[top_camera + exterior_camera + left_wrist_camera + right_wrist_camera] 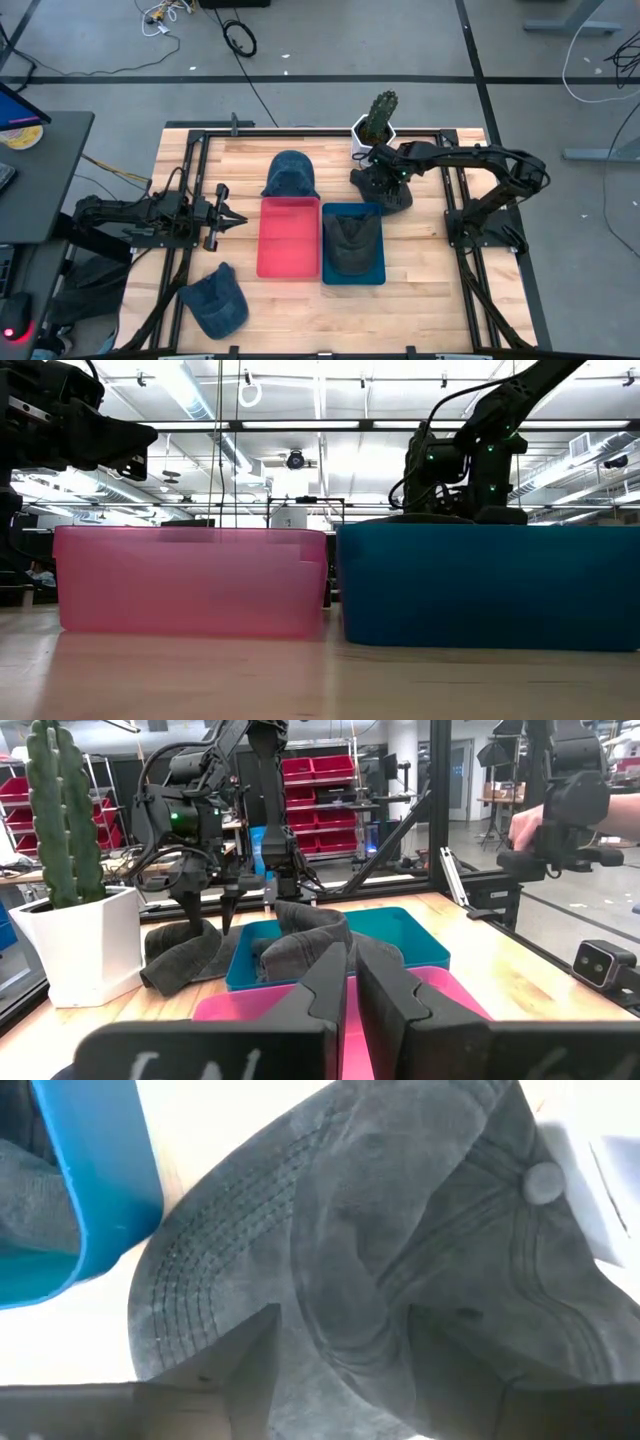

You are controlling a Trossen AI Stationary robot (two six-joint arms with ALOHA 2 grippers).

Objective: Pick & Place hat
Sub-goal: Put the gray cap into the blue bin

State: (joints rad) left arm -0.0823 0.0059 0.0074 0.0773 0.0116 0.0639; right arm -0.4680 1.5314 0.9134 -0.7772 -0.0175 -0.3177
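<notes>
A dark grey hat (388, 192) lies flat on the table between the blue bin (378, 278) and the cactus pot (372, 128). My right gripper (340, 1355) is open right above its crown, pointing down; it also shows in the left wrist view (248, 912). A second dark grey hat (352, 240) sits inside the blue bin. The pink bin (290, 240) holds nothing. One blue hat (291, 175) lies beyond the pink bin, another (215, 300) near the table's near left corner. My left gripper (238, 218) waits shut, left of the pink bin. My right gripper comes at the dark grey hat's crown (350, 1250) from above, pointing down, with one finger on each side of a raised fold of cloth. I cannot tell whether the fingertips touch the cloth. The hat lies on the table.
The cactus in its white pot (75, 935) stands just beyond the right gripper. The black frame rails (200, 180) run along the table's left and right sides. A person's hand (528, 820) shows in the room past the table's near side. Bare wood lies at the near right.
</notes>
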